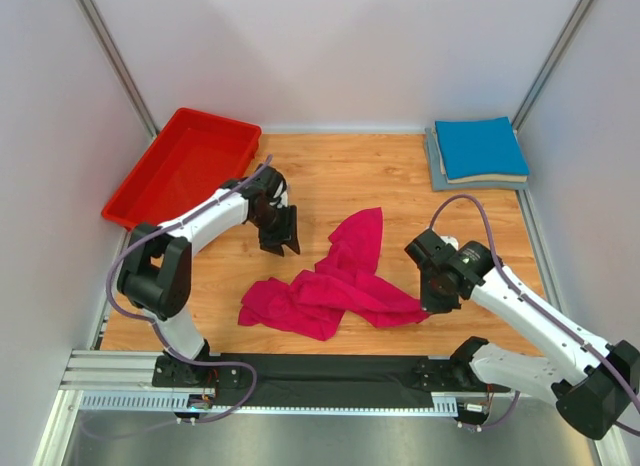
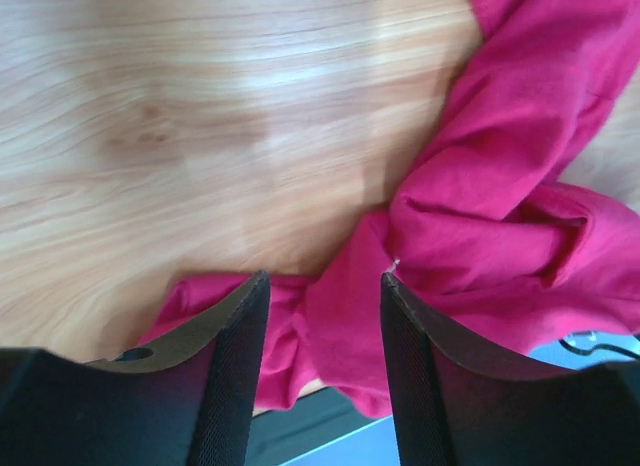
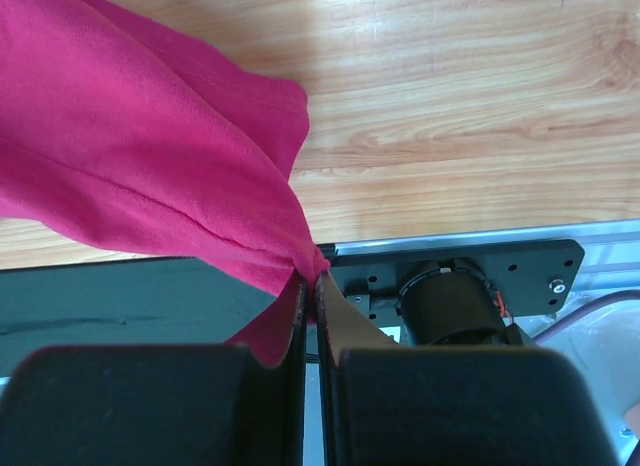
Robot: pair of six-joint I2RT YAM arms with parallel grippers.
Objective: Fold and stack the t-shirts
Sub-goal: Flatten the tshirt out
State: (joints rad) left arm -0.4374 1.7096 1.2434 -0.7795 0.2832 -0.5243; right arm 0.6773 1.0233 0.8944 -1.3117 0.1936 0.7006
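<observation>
Bare bench (image 1: 340,176) lies open between the red bin (image 1: 185,166) at far left and the folded stack (image 1: 478,154) at far right. The crumpled pink shirt (image 1: 335,286) blocks the centre. The left hand (image 1: 282,246) hangs beside it, apparently clear of the cloth.
</observation>
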